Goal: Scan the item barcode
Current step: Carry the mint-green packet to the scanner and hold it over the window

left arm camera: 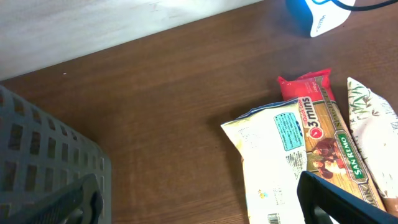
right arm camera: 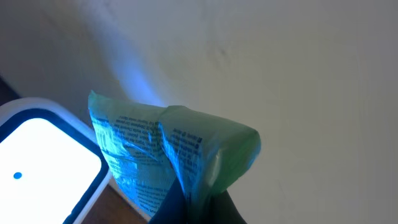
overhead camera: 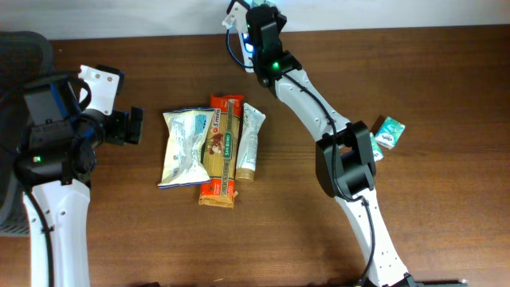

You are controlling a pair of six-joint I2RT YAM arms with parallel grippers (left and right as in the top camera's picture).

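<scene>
Item 1, held: one soft green crinkled plastic packet (right arm camera: pixel 168 155) with fine print on it. My right gripper (right arm camera: pixel 189 208) is clamped tight on its lower edge. It hangs at the table's far edge, just beside one white box-shaped scanner (right arm camera: pixel 50 162) with a glowing blue-white face, and blue light washes over the printed side. I cannot tell whether a barcode faces the scanner.

Item 2: my left gripper (overhead camera: pixel 134 125), fingers spread wide, hovers over the left of the brown wooden table (overhead camera: pixel 446 223).

Item 3, container: one grey gridded plastic bin (left arm camera: pixel 43 155) at the left edge. Its contents are hidden from me.

Item 4, mid-table: three packs lie side by side, touching.
- One white-and-yellow pillow bag (overhead camera: pixel 183 147).
- One long orange-red pasta pack (overhead camera: pixel 221 151).
- One white leaf-printed tube (overhead camera: pixel 250 142).

Item 5, far right: two small teal packets lie beside my right arm's elbow, well apart from the three.
</scene>
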